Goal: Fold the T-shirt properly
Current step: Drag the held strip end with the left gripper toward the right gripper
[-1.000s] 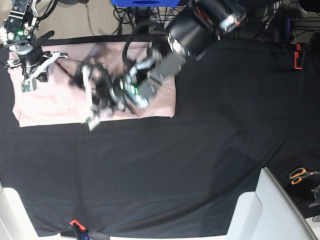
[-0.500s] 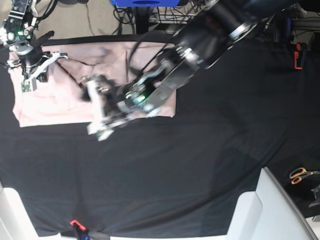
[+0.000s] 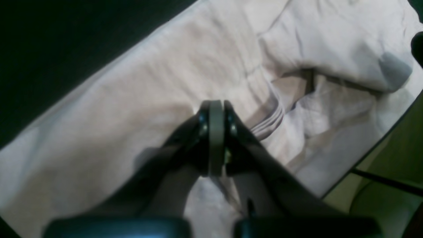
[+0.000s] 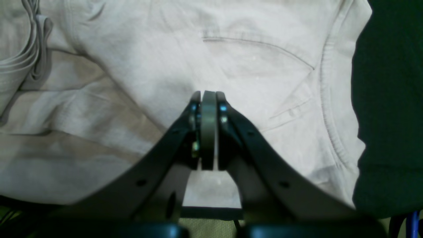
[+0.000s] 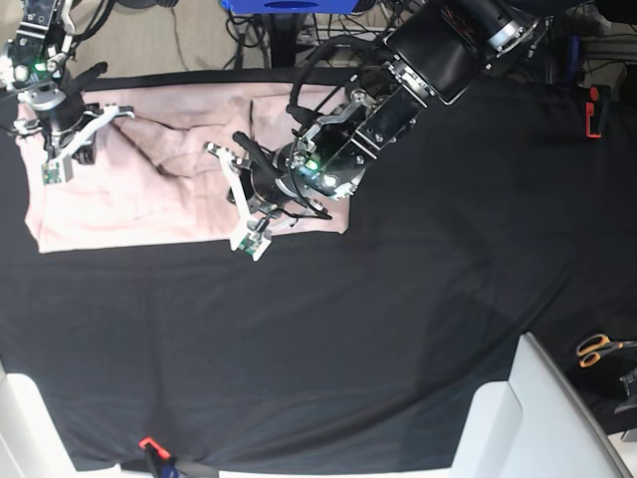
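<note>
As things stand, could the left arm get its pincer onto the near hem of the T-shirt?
Probably yes. The left pincer hangs shut just above the T-shirt, nothing lies between it and the near hem, and the right pincer sits off at the far corner.

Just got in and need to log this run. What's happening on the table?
A two-armed robot is folding a pale pink T-shirt that lies along the far edge of a black table cover. Both grippers are shut with nothing visibly pinched. The left gripper hangs over the shirt's rumpled middle, and the right gripper is above the shirt near its ribbed edge. The shirt looks partly folded, with creases and a bunched layer.
</note>
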